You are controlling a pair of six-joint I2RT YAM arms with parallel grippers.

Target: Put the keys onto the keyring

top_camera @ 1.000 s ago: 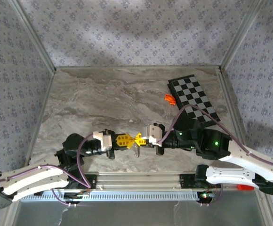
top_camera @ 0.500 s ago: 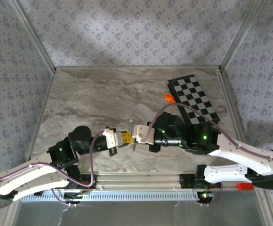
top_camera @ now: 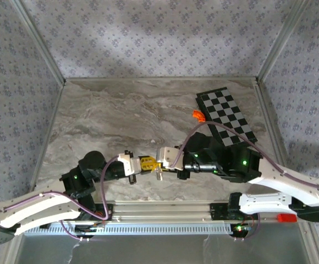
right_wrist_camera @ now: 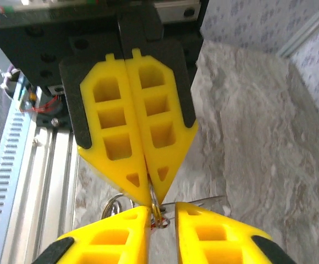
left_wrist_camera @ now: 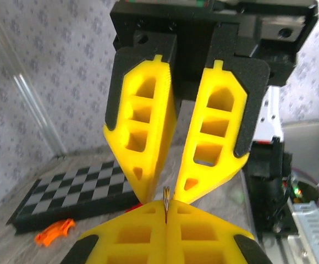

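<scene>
Yellow left hand (right_wrist_camera: 150, 195) clamps one keyring (right_wrist_camera: 114, 204), one key (right_wrist_camera: 203, 201) beside it, while right hand (right_wrist_camera: 162, 212) stands slightly parted.

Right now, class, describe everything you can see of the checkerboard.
The checkerboard is a flat, rigid-looking rectangle of black and grey squares with a dark, thick edge. It lies flat on the table at the far right, turned diagonally. A small orange piece lies just off its left edge; whether they touch is unclear. The right arm covers its near end, and a purple cable crosses above it.
</scene>
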